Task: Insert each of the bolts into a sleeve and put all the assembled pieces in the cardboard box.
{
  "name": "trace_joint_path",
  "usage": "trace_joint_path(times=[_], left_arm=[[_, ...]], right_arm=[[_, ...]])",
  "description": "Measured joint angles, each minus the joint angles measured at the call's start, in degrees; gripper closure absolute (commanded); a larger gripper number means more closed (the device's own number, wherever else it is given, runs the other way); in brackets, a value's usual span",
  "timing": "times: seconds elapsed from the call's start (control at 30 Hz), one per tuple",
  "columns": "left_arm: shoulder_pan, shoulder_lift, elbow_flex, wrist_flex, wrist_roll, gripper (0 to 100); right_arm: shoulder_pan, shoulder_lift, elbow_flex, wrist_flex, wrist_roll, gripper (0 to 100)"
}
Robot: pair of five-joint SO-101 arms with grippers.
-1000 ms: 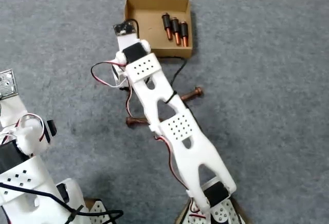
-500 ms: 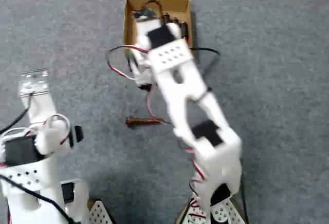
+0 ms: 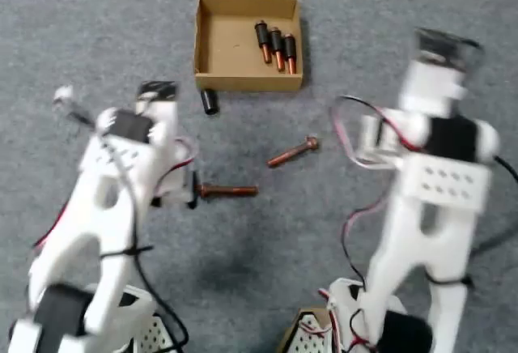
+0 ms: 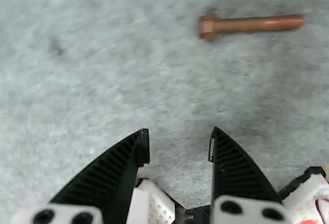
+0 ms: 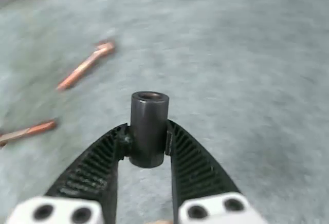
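My right gripper (image 5: 147, 135) is shut on an upright black sleeve (image 5: 149, 112), held above the grey cloth; the right arm (image 3: 429, 159) stands raised at the right. My left gripper (image 4: 178, 137) is open and empty, a short way from the head of a copper bolt (image 4: 250, 24). From above, that bolt (image 3: 229, 191) lies just right of the left gripper (image 3: 180, 192). A second bolt (image 3: 293, 151) lies nearer the middle. Another black sleeve (image 3: 210, 100) lies just below the cardboard box (image 3: 212, 39), which holds three assembled pieces (image 3: 276, 45).
Grey cloth (image 3: 348, 21) covers the whole table. The arm bases (image 3: 324, 333) sit at the near edge. Both loose bolts also appear past the held sleeve in the right wrist view, one (image 5: 85, 66) farther and one (image 5: 28, 130) nearer.
The right arm swung from the box over to the right side and rose, uncovering the sleeve below the box. The left arm came in from the left edge toward the lower bolt.
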Motion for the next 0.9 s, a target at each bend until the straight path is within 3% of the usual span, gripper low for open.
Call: trace_joint_path(times=[0.2, 0.43, 0.57, 0.9], left_arm=[[11.87, 13.19, -15.03, -1.93, -10.55, 81], [13.8, 29.19, -24.53, -15.38, -24.62, 87], [14.24, 37.19, -30.07, -20.57, -30.77, 84], [18.64, 51.43, -49.41, -21.1, -39.82, 82]], right_arm=[[16.79, -5.89, 11.43, -5.89, 5.1, 99.7], [31.74, -6.95, 13.89, -6.68, 5.36, 99.7], [34.73, -7.03, 13.89, -6.68, 5.54, 99.7], [35.43, -7.03, 13.89, -4.92, 5.54, 99.7]])
